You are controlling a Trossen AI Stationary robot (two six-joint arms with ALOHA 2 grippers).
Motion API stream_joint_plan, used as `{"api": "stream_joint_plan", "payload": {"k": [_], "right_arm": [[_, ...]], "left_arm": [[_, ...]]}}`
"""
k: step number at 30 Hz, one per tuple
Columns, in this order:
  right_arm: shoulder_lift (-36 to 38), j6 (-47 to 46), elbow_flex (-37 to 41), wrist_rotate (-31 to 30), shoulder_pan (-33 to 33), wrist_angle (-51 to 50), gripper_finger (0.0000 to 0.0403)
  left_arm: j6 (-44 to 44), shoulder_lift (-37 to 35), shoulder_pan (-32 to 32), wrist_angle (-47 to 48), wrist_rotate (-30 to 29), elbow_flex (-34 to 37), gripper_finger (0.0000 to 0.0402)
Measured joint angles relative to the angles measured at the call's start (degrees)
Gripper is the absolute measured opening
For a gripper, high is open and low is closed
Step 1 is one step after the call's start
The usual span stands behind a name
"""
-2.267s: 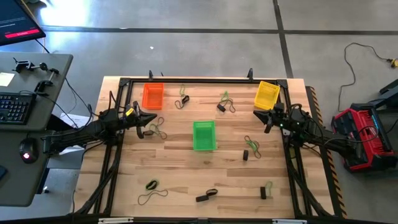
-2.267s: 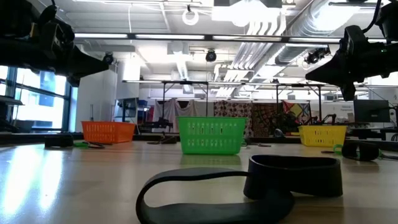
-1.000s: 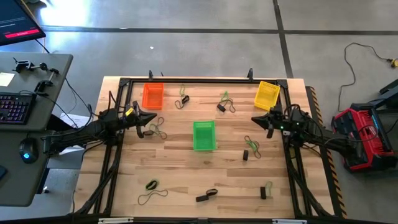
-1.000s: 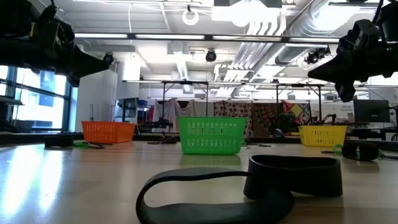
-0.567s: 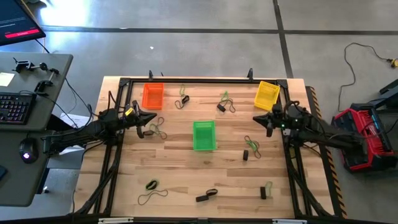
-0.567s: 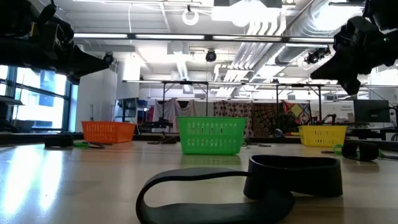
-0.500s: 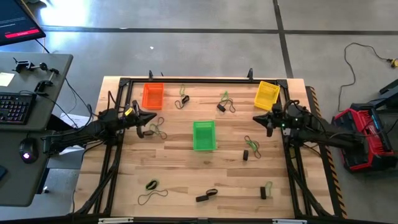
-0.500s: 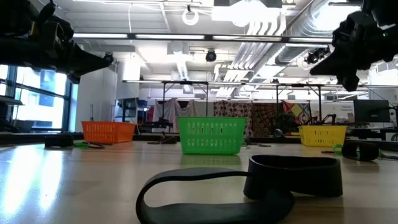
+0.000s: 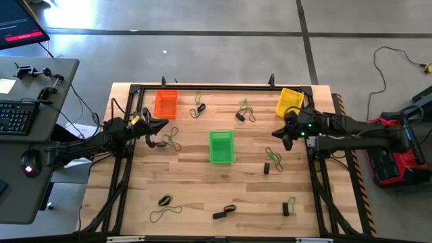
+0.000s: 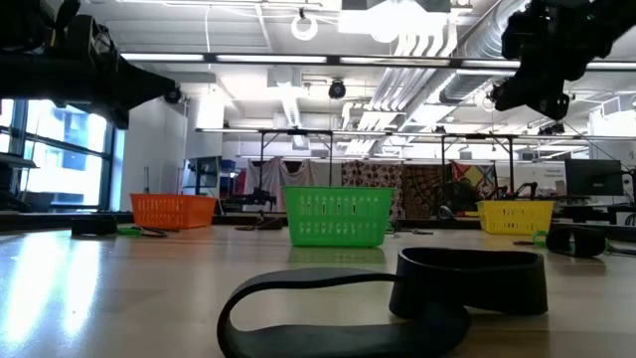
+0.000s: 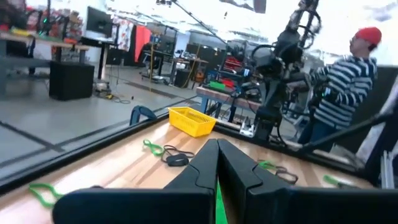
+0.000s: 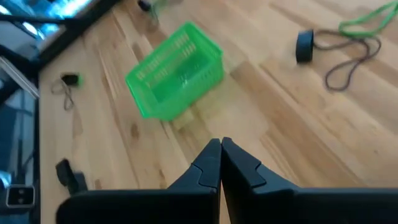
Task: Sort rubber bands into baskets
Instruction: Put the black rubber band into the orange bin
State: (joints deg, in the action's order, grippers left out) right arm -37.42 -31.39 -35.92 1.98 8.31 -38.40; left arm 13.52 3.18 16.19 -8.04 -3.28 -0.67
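Note:
Three baskets stand on the wooden table: orange [image 9: 165,103] at the far left, green [image 9: 221,146] in the middle, yellow [image 9: 289,102] at the far right. Rubber bands lie scattered flat, among them a pair [image 9: 169,140] by the orange basket, black and green ones [image 9: 272,160] right of the green basket, and a black one [image 10: 397,288] near the front edge. My left gripper [image 9: 164,123] hovers shut beside the orange basket. My right gripper [image 9: 275,133], also shut with nothing in it, hangs raised and tipped down near the yellow basket, facing the green basket [image 12: 176,70].
A black metal frame [image 9: 202,88] runs around the table's edges. More bands lie near the far edge [image 9: 244,111] and along the near edge [image 9: 225,212]. A person in a striped shirt [image 11: 342,93] stands beyond the table's right side. Bare wood lies between the baskets.
My right gripper has reached a little toward the green basket and tipped its fingers downward, staying shut. My left gripper has tipped its fingers up slightly in place. Baskets and bands have not moved.

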Motion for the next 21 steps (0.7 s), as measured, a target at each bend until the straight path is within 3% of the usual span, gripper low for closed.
{"api": "stream_joint_plan", "payload": {"k": [12,21], "right_arm": [[-15.29,-18.38,-13.88,-0.21,-8.43,-14.74,0.0006],[-26.81,-39.27,-18.50,2.75,-17.71,-19.00,0.0094]], "left_arm": [[4.98,0.04,0.02,0.84,-3.28,-0.01,0.0000],[6.89,0.07,0.02,4.37,-4.07,0.00,0.0000]]}}
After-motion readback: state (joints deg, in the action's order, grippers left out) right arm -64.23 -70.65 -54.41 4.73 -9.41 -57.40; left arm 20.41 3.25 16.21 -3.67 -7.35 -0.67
